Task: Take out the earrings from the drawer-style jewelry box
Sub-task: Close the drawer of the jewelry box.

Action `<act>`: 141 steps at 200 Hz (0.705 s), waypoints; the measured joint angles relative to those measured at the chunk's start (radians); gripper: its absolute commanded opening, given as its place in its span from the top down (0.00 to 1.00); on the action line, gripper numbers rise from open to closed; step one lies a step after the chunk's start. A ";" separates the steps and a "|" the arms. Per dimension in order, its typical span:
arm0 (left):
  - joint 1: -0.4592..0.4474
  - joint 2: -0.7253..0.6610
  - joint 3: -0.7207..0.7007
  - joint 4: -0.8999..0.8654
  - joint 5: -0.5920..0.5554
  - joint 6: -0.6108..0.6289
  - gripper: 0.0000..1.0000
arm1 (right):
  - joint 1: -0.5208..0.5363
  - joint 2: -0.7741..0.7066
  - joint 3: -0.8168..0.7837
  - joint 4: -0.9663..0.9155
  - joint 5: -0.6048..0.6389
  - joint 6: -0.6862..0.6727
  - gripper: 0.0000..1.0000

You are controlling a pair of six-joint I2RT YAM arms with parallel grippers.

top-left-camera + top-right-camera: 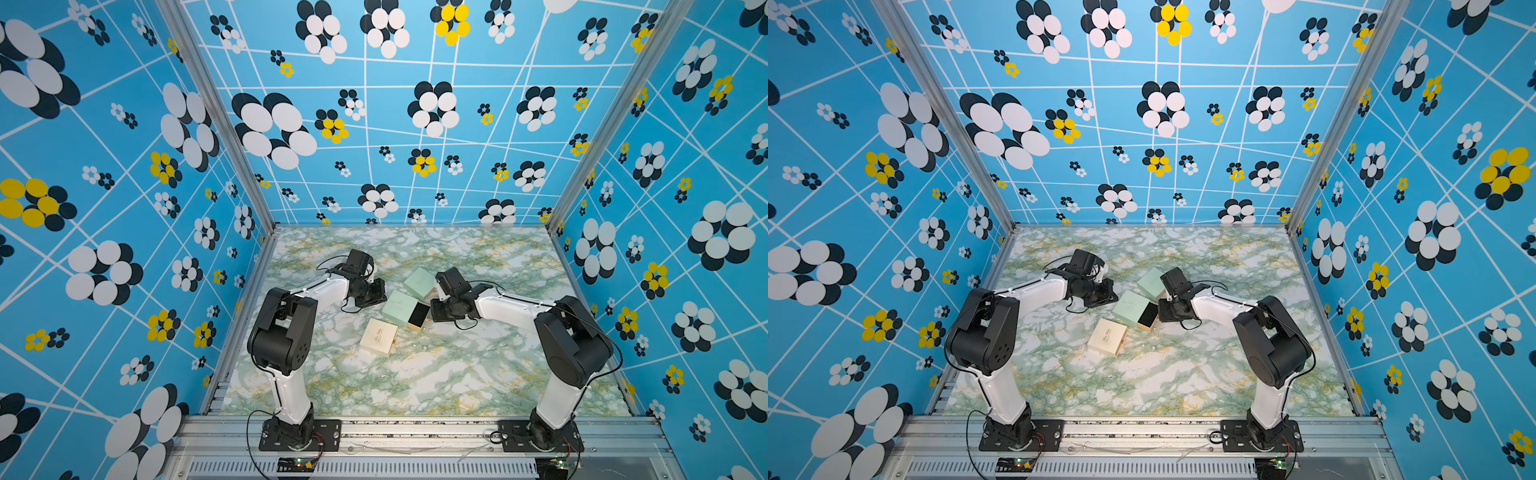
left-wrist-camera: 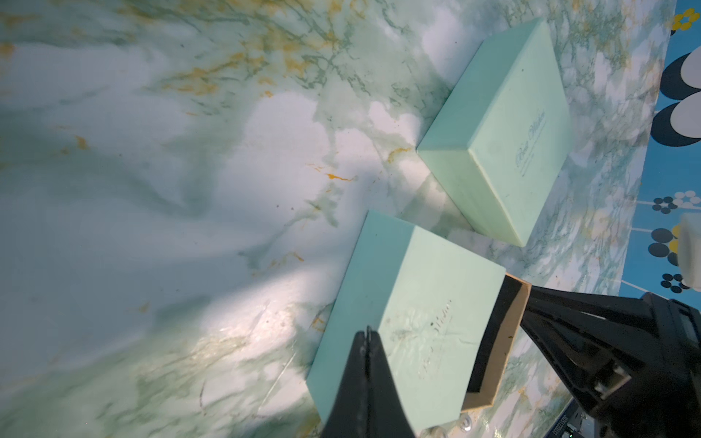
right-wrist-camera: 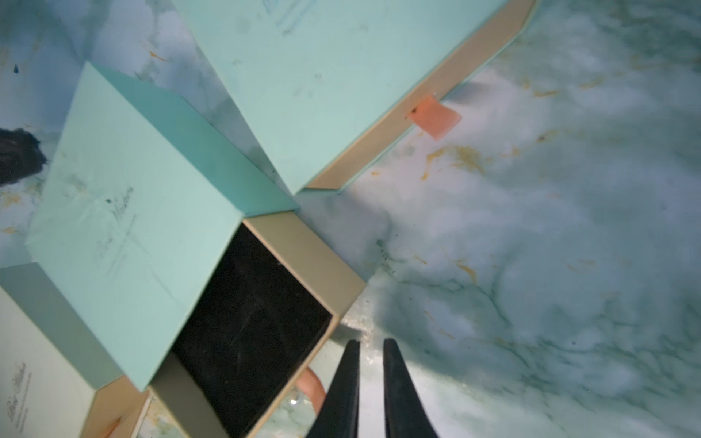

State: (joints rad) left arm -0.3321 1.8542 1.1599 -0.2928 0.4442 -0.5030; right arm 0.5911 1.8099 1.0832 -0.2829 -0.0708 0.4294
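Observation:
The middle mint jewelry box (image 1: 400, 307) lies between my grippers, and its tan drawer (image 3: 261, 326) is pulled out. The drawer's black lining shows nothing on it. Tiny glinting earrings (image 2: 466, 423) lie on the marble just outside the drawer's end; one bead (image 3: 296, 398) sits beside the drawer's orange pull tab (image 3: 313, 383). More specks glint on the table (image 1: 415, 345) in front of the boxes. My left gripper (image 2: 367, 333) is shut and empty, its tips over the box's sleeve. My right gripper (image 3: 370, 343) hovers by the drawer's end, its jaws narrowly apart and empty.
A second mint box (image 1: 419, 282) lies behind with its drawer closed and an orange tab (image 3: 436, 117) sticking out. A cream box (image 1: 379, 336) rests nearer the front. Patterned walls enclose the marble table (image 1: 415, 382) on three sides.

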 measured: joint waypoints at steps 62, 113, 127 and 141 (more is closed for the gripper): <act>0.000 0.008 0.001 -0.003 -0.057 0.010 1.00 | 0.000 0.010 0.005 -0.002 0.006 -0.003 0.84; -0.004 0.047 0.006 -0.004 -0.060 0.017 1.00 | 0.000 0.010 0.005 -0.002 0.006 -0.003 0.85; -0.009 0.048 0.006 -0.003 -0.060 0.017 1.00 | 0.000 0.010 0.005 -0.002 0.006 -0.003 0.85; -0.015 0.048 0.006 0.000 -0.059 0.016 1.00 | 0.000 0.010 0.005 -0.002 0.006 -0.003 0.86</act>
State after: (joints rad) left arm -0.3470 1.9018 1.1664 -0.2924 0.3851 -0.4866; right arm 0.5911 1.8198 1.0878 -0.2848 -0.0650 0.4263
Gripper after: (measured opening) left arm 0.042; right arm 0.148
